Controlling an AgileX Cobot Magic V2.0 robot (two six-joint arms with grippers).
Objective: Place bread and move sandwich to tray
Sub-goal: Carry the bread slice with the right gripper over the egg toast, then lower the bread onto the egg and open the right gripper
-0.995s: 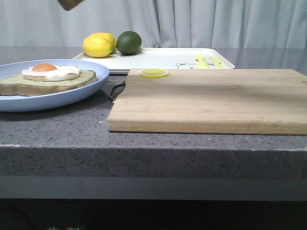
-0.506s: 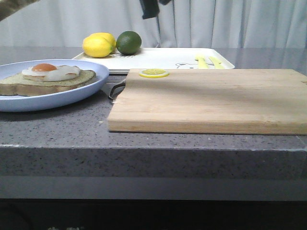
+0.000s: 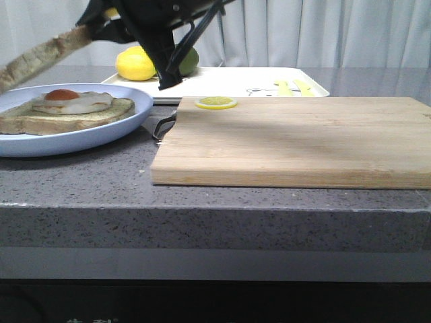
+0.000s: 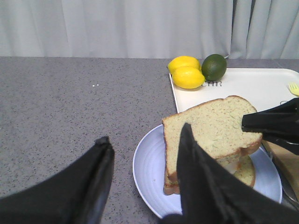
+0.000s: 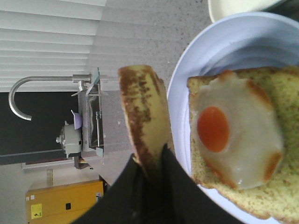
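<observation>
Our right gripper [image 5: 152, 161] clamps the bread [image 3: 40, 57] by its edge above the sandwich [image 3: 67, 111]; released tilted, it could slide off the egg. Left gripper [image 4: 142, 154] hangs open nearby.

Matte black right gripper [image 3: 161, 40] — tapered fingers [image 4: 201, 186], thin angled linkage rods.

Grainy matt wooden cutting board [image 3: 296, 138]; speckled grey stone-look counter [image 3: 81, 182]; smooth pale blue plate [image 3: 87, 138]; glossy white tray [image 3: 229, 82]; porous bread [image 4: 210, 128] with rough brown crust.
</observation>
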